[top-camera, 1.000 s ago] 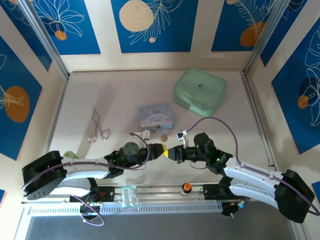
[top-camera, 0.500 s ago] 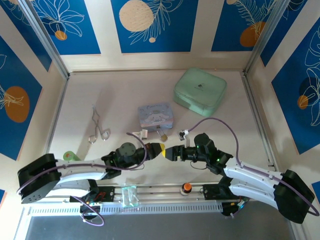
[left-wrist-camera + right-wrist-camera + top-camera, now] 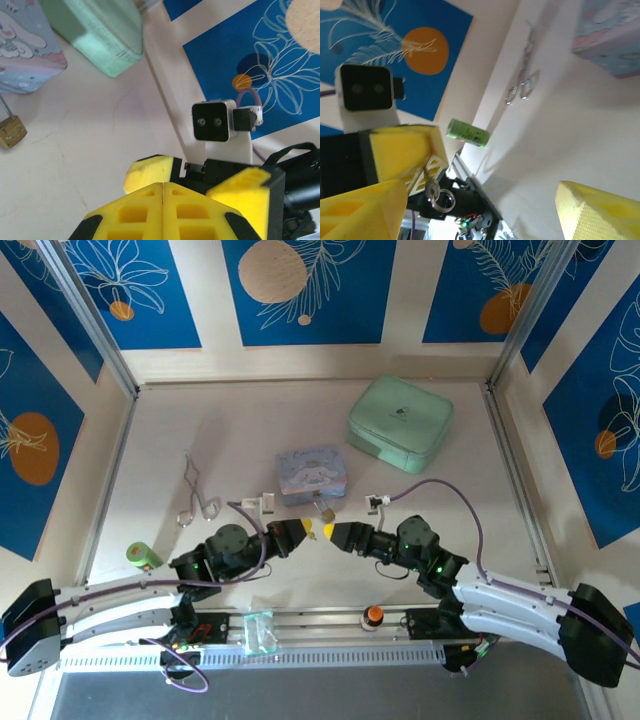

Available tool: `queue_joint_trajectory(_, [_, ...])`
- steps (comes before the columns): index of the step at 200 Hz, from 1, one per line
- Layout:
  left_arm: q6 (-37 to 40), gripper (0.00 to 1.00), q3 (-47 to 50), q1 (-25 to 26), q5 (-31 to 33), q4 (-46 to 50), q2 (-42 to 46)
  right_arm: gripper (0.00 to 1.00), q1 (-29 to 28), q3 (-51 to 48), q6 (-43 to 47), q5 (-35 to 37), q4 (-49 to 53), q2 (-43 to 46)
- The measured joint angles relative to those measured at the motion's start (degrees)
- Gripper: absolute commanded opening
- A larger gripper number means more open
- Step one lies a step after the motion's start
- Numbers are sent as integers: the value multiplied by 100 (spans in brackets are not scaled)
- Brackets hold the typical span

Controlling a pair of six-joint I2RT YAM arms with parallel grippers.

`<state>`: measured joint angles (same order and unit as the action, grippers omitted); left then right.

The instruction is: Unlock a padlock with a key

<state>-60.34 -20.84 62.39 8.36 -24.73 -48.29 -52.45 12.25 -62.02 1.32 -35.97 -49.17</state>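
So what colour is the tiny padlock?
The tiny metal padlock has a brass-gold body and thin silver shackle, clearest in the left wrist view.

We see yellow on both the left claw [image 3: 303, 530] and the right claw [image 3: 337, 534], with black behind. The padlock [image 3: 11, 131] is brass-gold, the key [image 3: 431, 187] pale silver. The box [image 3: 312, 474] is light blue and pink with a white cartoon figure, the case [image 3: 400, 423] mint green, the roll [image 3: 143, 556] green, the desk [image 3: 250, 430] pale beige, the wall panels [image 3: 300, 290] blue with white leaf lines and orange and tan discs
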Motion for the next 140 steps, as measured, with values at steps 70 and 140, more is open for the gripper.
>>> queue_joint_trajectory(70, [-267, 0, -155, 0, 164, -315, 39, 46, -166, 129, -184, -372, -1976, -1049])
queue_joint_trajectory(140, [-662, 0, -20, 0, 481, -743, 24, 35, -175, 146, -275, -483, -2566, -1217])
